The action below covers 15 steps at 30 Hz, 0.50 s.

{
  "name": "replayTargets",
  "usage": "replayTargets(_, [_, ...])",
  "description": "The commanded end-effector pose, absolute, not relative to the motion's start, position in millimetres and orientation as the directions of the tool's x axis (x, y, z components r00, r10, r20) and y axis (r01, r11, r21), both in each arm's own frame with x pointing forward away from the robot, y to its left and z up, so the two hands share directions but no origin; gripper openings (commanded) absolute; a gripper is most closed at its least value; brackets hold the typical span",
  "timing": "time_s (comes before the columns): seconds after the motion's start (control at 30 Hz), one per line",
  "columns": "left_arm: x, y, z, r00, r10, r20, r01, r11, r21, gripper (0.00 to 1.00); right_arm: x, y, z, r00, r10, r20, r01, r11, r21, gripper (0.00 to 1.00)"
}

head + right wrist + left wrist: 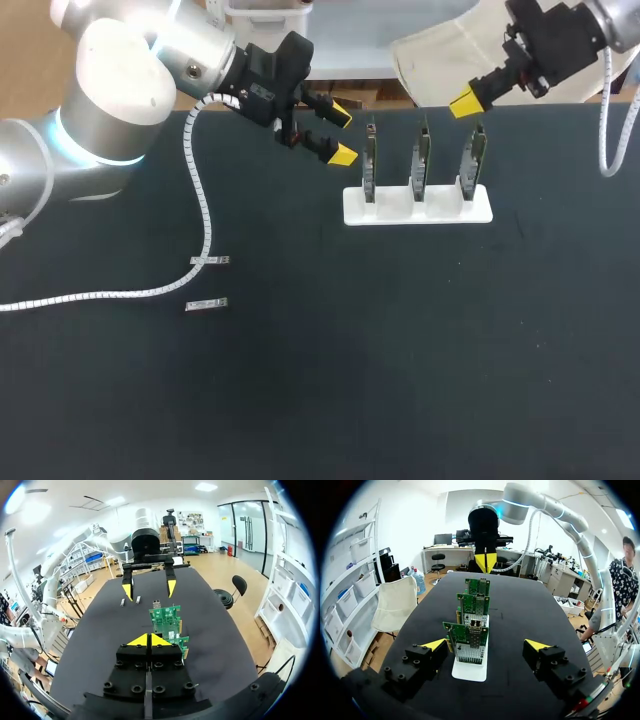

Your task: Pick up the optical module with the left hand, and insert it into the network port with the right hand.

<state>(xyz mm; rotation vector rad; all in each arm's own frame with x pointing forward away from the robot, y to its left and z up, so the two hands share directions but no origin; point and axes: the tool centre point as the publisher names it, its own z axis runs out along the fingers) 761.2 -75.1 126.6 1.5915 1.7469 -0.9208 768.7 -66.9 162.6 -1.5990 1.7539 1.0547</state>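
Hovering left claw [342, 135], optical module [207, 304] well apart

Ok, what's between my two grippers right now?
Three upright green cards in a white rack, between left gripper and right gripper; clearest in the left wrist view.
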Motion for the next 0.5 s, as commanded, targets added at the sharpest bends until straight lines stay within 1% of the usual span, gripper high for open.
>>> replayTargets(0.03, [763.7, -75.9, 126.9, -0.106, 0.585, -0.804, 0.994, 0.039, -0.102, 1.0, 768.1, -66.4, 160.9, -0.15, -0.568, -0.809, -0.983, -0.003, 0.184, 0.0])
replayTargets(0.5, [763.7, -75.9, 126.9, -0.106, 0.585, -0.804, 0.994, 0.039, -0.102, 1.0, 771.5, -67.6, 157.5, -0.159, -0.579, -0.8, -0.983, 0.015, 0.185, 0.0])
